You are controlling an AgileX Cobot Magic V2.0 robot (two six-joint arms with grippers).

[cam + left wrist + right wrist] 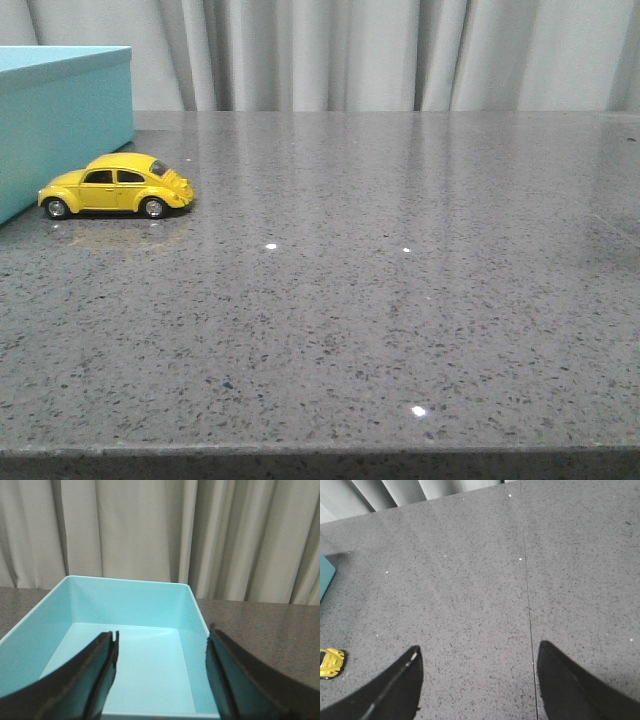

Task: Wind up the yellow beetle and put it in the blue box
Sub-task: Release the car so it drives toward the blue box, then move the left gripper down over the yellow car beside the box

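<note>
The yellow beetle (117,187) stands on its wheels on the grey table, right beside the blue box (60,110) at the far left. In the right wrist view only the car's end (330,662) and a corner of the box (325,574) show. My left gripper (161,636) is open and empty, above the box's near edge; the box's bare inside (150,650) shows between its fingers. My right gripper (478,652) is open and empty above bare table, well to the right of the car. Neither gripper shows in the front view.
The grey speckled table (400,300) stretches from the car to the right edge. A thin seam (527,590) runs across the tabletop. Pale curtains (380,50) hang behind the table's far edge.
</note>
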